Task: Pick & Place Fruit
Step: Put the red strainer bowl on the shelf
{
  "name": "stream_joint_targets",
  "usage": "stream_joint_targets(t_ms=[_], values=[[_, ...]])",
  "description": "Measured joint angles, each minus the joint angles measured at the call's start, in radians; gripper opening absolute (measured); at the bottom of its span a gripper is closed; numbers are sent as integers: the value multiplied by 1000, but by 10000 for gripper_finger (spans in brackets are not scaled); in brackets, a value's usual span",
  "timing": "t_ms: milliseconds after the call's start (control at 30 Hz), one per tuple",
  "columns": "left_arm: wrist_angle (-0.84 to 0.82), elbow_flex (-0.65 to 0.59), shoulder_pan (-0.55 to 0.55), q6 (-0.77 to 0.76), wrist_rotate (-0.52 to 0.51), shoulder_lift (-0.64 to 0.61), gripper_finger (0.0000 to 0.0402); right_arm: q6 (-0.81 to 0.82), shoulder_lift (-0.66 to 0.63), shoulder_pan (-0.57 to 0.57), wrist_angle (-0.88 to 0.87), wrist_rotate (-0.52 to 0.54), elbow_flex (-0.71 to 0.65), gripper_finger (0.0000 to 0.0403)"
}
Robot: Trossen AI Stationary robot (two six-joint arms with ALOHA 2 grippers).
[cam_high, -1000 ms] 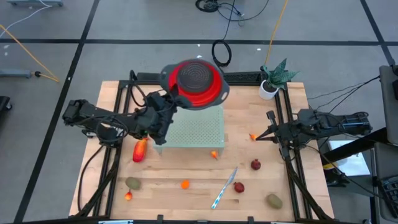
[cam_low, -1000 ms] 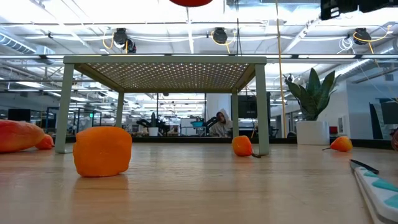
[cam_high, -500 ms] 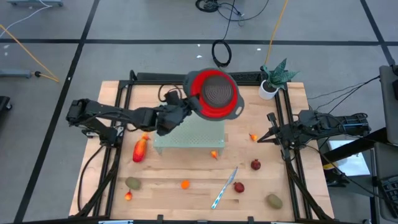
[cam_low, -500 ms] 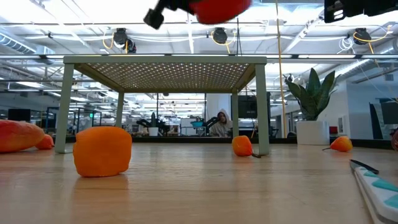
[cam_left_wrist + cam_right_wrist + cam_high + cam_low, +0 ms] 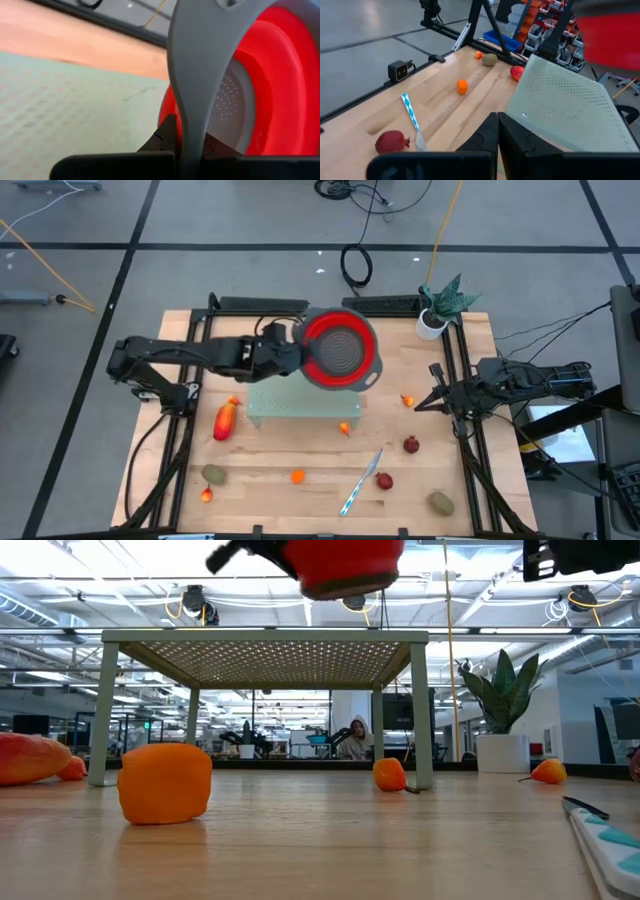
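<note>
My left gripper point(image 5: 288, 356) is shut on the red collapsible bowl point(image 5: 340, 348), which has a grey rim and hangs in the air over the pale green perforated stand point(image 5: 300, 402). In the low view the bowl point(image 5: 340, 565) floats above the stand's top point(image 5: 265, 637). Small fruits lie on the wooden table: a long red one point(image 5: 226, 420), olive ones point(image 5: 213, 474) point(image 5: 441, 502), orange ones point(image 5: 298, 476) point(image 5: 345, 428) point(image 5: 407, 399) and dark red ones point(image 5: 411, 444) point(image 5: 385, 481). My right gripper point(image 5: 425, 400) is shut and waits near the table's right side. My left gripper pinches the bowl's grey rim tab point(image 5: 192, 100) on the bowl's left side between its two fingers point(image 5: 165, 136). It comes in slanting down from the table's left. The bowl is lifted clear, mouth up, above the stand.
A silver-and-blue knife point(image 5: 362, 480) lies near the table's near edge between the fruits. A potted plant point(image 5: 438, 305) stands at the far right corner. Black frame rails run along both sides of the table.
My left gripper has carried the bowl toward the table's right and near edges and downward, from beyond the stand's far edge to over the stand. In the low view the bowl has sunk further into the picture. The right arm has kept still.
</note>
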Motion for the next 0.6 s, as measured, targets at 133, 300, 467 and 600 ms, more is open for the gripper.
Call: stream_joint_targets(t_ms=[133,300,467,600], values=[[-200,67,0,-65,71,-2,0,-8,0,0,1,0,0,0],[-359,72,-10,-166,126,-2,0,-23,-11,0,-15,1,0,0],[-438,72,-16,-211,155,-2,0,-15,-36,0,-24,0,0,0],[-452,72,-15,-216,161,-2,0,42,-47,0,-4,6,-5,0]])
